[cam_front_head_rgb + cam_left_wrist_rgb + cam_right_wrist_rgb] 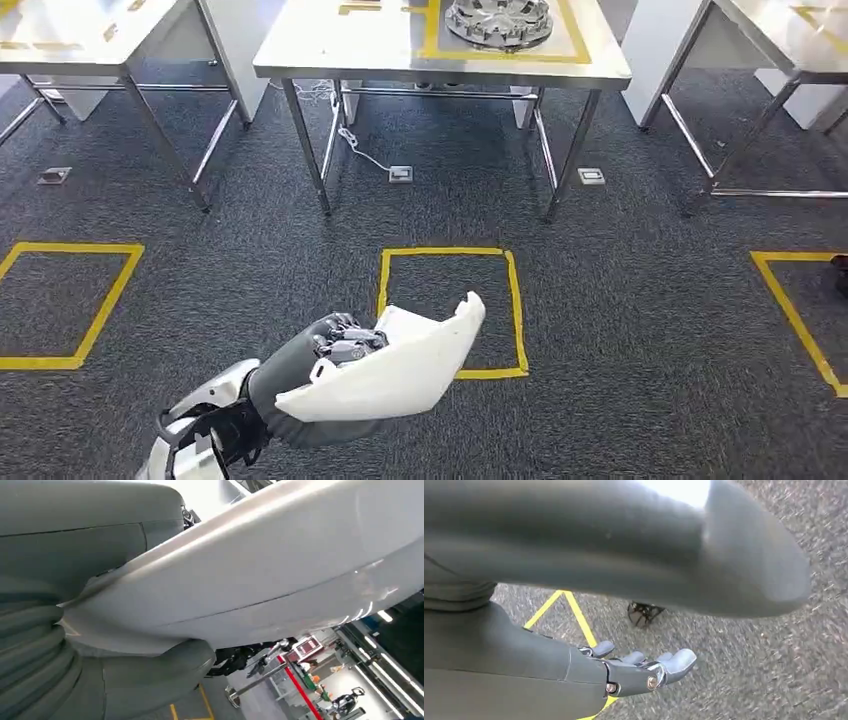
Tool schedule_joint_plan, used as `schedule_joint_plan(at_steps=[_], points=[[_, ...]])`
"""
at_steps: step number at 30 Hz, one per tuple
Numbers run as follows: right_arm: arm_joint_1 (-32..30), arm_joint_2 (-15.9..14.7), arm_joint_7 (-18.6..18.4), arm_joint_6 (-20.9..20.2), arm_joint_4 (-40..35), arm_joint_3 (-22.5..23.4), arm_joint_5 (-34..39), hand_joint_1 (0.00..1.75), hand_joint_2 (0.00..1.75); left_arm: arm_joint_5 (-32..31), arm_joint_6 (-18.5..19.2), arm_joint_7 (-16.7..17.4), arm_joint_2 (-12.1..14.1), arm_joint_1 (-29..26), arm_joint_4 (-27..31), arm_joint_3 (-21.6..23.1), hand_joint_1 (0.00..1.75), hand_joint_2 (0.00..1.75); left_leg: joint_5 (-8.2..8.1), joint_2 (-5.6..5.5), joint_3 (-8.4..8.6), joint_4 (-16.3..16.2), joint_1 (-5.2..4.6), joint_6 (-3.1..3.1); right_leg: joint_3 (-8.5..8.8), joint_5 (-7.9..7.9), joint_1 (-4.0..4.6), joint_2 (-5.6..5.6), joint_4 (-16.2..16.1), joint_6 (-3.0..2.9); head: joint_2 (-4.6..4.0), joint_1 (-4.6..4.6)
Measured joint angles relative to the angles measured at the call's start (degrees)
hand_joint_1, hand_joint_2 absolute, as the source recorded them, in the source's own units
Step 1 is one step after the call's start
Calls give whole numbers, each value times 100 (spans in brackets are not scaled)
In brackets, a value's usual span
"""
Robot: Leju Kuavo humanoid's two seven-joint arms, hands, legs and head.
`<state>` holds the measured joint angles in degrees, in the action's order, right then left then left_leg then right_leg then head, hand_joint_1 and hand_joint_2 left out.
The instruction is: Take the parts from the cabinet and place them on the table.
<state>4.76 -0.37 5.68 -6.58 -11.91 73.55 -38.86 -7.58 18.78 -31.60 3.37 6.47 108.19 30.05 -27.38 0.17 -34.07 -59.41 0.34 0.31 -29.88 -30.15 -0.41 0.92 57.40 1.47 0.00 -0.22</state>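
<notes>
A large white curved shell part (400, 368) lies across my left hand (335, 345) low in the head view, above the dark carpet. That hand grips the part from beneath; in the left wrist view the white part (260, 575) spans the picture above my grey thumb (150, 680). The steel table (330, 45) stands ahead at the top centre, with a round metal wheel part (498, 20) inside a yellow tape frame on it. My right hand (644, 670) hangs over the carpet, fingers stretched out, holding nothing.
Yellow tape squares (450, 310) mark the carpet in front of me and to both sides. Two more steel tables (90, 40) stand at the upper left and upper right. Floor sockets (400, 174) and a white cable lie under the middle table.
</notes>
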Motion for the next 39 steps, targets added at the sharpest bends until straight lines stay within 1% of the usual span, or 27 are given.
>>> schedule_joint_plan(at_steps=[3,4,7,8,10,12,13,14,15,17,19,20,22,23,24,25,26,27,28,29,31,33,34,35,37,38,39], points=[[-14,11,2,-5,0,0,0,0,0,0,2,-13,0,-11,9,0,175,175,-58,-15,125,40,23,135,11,-15,-24,-29,213,95,0,9],[3,13,2,-5,0,0,0,0,0,0,0,-22,0,-7,9,0,175,175,-84,-8,161,40,22,162,-113,-109,-28,-54,451,112,0,22],[-16,13,15,0,0,0,4,0,0,2,13,-48,4,-15,-15,0,175,175,-196,-3,243,40,5,190,-991,-571,-23,-58,1736,154,0,44],[-33,17,15,0,0,0,7,0,0,2,22,-57,4,-19,-24,0,175,175,-236,-8,289,39,2,191,-1163,-550,-23,-58,1880,152,0,50],[-57,22,17,0,0,0,11,0,0,2,35,-61,4,-17,-37,0,175,175,-342,-15,427,40,-8,184,-1139,-114,-13,-58,1443,97,0,61],[-64,22,18,0,0,0,26,0,0,2,46,-65,4,-9,-42,0,175,175,-474,-5,573,52,-16,166,-825,557,40,-81,446,-44,0,70],[-74,20,20,0,0,0,24,0,0,4,50,-77,4,-7,-46,0,175,175,-522,1,607,54,-14,154,-799,756,75,-115,176,-104,0,74],[-73,15,15,2,0,0,24,0,0,9,52,-81,4,-11,-57,2,175,175,-568,-22,635,70,-33,97,-778,425,104,-126,206,-97,0,72],[-75,17,17,2,0,0,24,0,0,11,59,-77,4,-12,-55,2,175,175,-619,-19,679,131,-27,53,-739,430,117,-122,199,-112,0,76],[-86,17,26,2,0,0,24,0,0,22,61,-85,4,12,-48,2,175,175,-525,-11,848,23,-37,-13,-558,430,77,-76,107,-212,0,79],[-83,22,29,0,0,0,24,0,0,28,63,-96,11,34,-46,7,175,175,-483,-7,665,-455,-44,-56,-293,345,41,-76,48,-276,-2,47],[-76,22,26,4,0,0,24,0,0,35,63,-92,15,53,-50,7,175,175,-515,-12,390,-837,-33,-69,-222,279,38,-74,47,-294,0,4],[-74,28,24,6,0,-2,24,0,0,35,63,-94,22,37,-72,11,175,175,-883,-12,-209,-1472,-18,-104,-94,144,38,-57,47,-303,0,-13],[-86,28,15,6,0,0,24,0,0,35,63,-92,30,36,-81,11,175,175,-1115,-12,-454,-1604,-15,-124,0,63,32,-43,47,-299,0,-35],[-95,28,15,9,0,-2,24,0,0,37,61,-94,31,38,-87,11,175,175,-1213,-12,-581,-1551,-14,-133,94,-18,26,-33,47,-292,0,-31],[-101,31,15,17,0,0,24,0,0,35,63,-94,31,37,-92,11,175,175,-1191,-11,-629,-1381,-14,-134,196,-97,17,-21,47,-280,0,-42],[-99,35,15,17,0,0,24,0,0,37,63,-96,33,37,-98,11,175,175,-957,-11,-617,-1011,-14,-135,341,-204,9,-6,47,-258,0,-46],[-95,44,15,17,0,0,15,0,0,37,63,-98,39,37,-103,11,175,175,-516,-10,-601,-633,-14,-123,453,-302,2,-6,47,-235,0,-50],[-114,46,15,19,0,0,0,0,0,37,63,-101,59,33,-120,13,175,175,308,-1,-635,-232,-14,-93,452,-399,4,-4,39,-206,0,-63],[-93,46,6,20,0,-2,-7,0,0,39,63,-112,70,29,-144,13,175,175,601,-2,-694,-108,-37,-49,553,-486,24,17,119,-169,0,-63],[-73,48,2,22,0,-2,-2,0,0,35,66,-103,68,29,-138,15,175,175,469,-25,-622,-144,-44,43,671,-560,28,15,49,-79,0,-50],[-42,44,0,22,-2,-2,-7,0,0,39,64,-111,31,72,-109,17,175,175,392,-47,-461,-77,-11,116,519,-361,32,16,349,-7,0,-55],[-21,52,2,19,0,-2,-9,0,0,39,61,-109,31,78,-107,15,175,175,332,-32,-356,-31,-4,152,260,-172,20,-15,784,26,0,-39],[-7,52,-2,20,0,-2,-11,0,0,39,57,-103,20,83,-105,15,175,175,277,-29,-274,2,-4,177,-32,-148,12,-28,1180,48,0,-26],[-22,52,-2,22,0,-2,-18,0,0,37,48,-90,11,85,-105,15,175,175,140,-34,-95,41,-4,186,-569,-526,-2,-40,1693,87,0,-24],[-32,52,-6,22,0,-2,-28,0,0,37,46,-83,11,86,-105,15,175,175,55,-44,12,44,-2,186,-772,-854,-7,-43,1762,100,0,-15],[-37,52,-9,22,0,-2,-37,0,0,37,44,-74,6,85,-105,15,175,175,-25,-52,116,44,-1,183,-890,-1036,-17,-47,1713,112,0,-7]])
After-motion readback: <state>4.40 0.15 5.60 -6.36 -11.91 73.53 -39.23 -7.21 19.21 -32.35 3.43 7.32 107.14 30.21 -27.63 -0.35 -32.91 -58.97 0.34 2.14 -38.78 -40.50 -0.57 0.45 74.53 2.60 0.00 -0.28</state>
